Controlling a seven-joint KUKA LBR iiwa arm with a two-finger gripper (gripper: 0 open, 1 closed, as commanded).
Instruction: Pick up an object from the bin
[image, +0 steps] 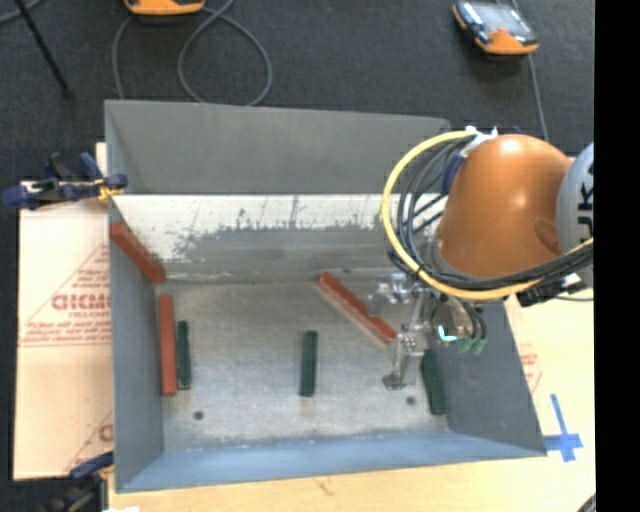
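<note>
The gripper (401, 372) hangs low at the bin's (250, 150) 4 o'clock, between two sticks. An orange stick (348, 300) slants away to its 10 o'clock, and a green stick (433, 385) lies just beside it at 4 o'clock. Either could be the pick.

Closing here might catch only the orange stick's end, letting it pivot or slip out. It might also shove the green stick against the right wall (490, 390).

Whether the gripper is open or closed I cannot tell. The orange cover (500, 205) and cables (405, 215) hide the wrist, and the orange stick's lower end is lost among the gripper's metal.
</note>
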